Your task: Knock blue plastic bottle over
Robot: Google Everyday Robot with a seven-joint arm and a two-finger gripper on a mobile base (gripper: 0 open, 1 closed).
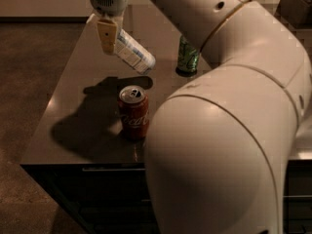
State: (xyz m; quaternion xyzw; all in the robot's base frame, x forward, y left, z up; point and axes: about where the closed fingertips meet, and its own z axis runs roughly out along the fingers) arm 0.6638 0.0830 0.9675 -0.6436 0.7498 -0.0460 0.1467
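One bottle (132, 56), steeply tilted, top behind claw (107, 34) over tabletop (68, 69); claw opening: cannot tell. Red can (133, 112), green can (187, 58) upright.

looks like an office break area or a lab corner: grey counter (73, 116) with dark drawer fronts (107, 194) beneath at 6 o'clock, brown carpet-like floor (29, 62) at 9 o'clock, pale wall (44, 1) at 11 o'clock. gripper (108, 38) above the counter's far part, at 11 o'clock.
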